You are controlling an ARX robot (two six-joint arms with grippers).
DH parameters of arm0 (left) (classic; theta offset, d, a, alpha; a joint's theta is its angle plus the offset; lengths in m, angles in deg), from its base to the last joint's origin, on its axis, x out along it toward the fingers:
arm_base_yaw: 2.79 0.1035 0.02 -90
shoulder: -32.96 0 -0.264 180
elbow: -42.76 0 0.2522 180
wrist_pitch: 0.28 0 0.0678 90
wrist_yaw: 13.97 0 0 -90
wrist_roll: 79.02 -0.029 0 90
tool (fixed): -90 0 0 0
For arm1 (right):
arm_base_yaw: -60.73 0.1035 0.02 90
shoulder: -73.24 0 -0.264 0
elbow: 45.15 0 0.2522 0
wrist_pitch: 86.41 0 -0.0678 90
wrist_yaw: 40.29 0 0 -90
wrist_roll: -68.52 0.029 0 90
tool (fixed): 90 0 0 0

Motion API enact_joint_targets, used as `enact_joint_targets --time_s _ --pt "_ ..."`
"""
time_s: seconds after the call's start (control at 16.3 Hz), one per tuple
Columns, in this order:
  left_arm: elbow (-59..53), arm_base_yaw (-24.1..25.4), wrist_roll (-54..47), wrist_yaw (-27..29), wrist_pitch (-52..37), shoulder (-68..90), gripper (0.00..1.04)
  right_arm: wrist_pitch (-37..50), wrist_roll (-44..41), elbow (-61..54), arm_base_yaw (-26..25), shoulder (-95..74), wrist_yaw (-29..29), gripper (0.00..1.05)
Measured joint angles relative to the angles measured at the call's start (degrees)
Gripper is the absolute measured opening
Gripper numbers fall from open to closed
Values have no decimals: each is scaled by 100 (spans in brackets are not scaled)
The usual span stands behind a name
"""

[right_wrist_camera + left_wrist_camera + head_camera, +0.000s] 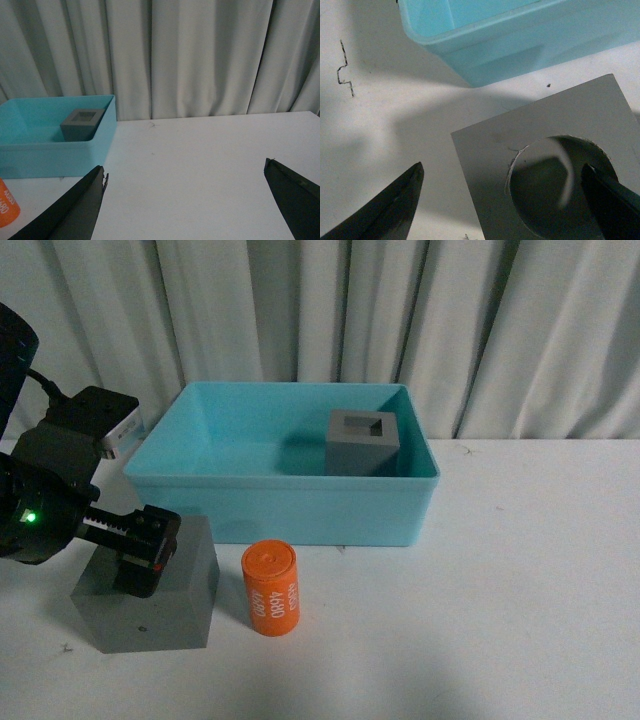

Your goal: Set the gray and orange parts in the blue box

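Note:
A gray cube with a round recess (160, 605) sits on the white table at the front left. My left gripper (141, 562) is open right over it. In the left wrist view (502, 200) one finger (387, 210) stands outside the cube's (485, 155) edge and the other (612, 205) is over the recess. The orange cylinder (270, 589) with white digits stands upright beside the cube. The second gray cube (363, 441), with a square recess, sits inside the blue box (290, 505). My right gripper (185, 200) is open and empty above bare table, out of the front view.
White curtains (400, 310) hang behind the table. The box (50, 155), the cube in it (82, 124) and the orange cylinder's edge (6, 205) show at one side of the right wrist view. The box corner (520, 40) lies close beyond the left gripper.

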State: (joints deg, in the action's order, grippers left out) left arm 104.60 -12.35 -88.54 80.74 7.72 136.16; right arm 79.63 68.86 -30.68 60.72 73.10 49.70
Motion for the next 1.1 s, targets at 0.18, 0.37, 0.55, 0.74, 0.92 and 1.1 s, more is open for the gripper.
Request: enact_joint_targets --time_s 0.18,0.37,0.55,0.74,0.92,1.1 --pt "42 55 -31 -24 -76 184 65 0 0 -2 0 0 0 98" --pt "48 107 -98 -35 -76 210 29 2 0 0 0 0 0 98" --pt "46 153 -83 -118 103 81 20 0 0 -2 0 0 0 98" --pt "74 269 103 -396 905 -525 19 0 0 -2 0 0 0 98" --pt "1056 385 568 -988 1690 -1644 19 0 0 -2 0 0 0 98" --pt "2260 103 765 -907 1545 -1368 19 0 0 -2 0 0 0 98"
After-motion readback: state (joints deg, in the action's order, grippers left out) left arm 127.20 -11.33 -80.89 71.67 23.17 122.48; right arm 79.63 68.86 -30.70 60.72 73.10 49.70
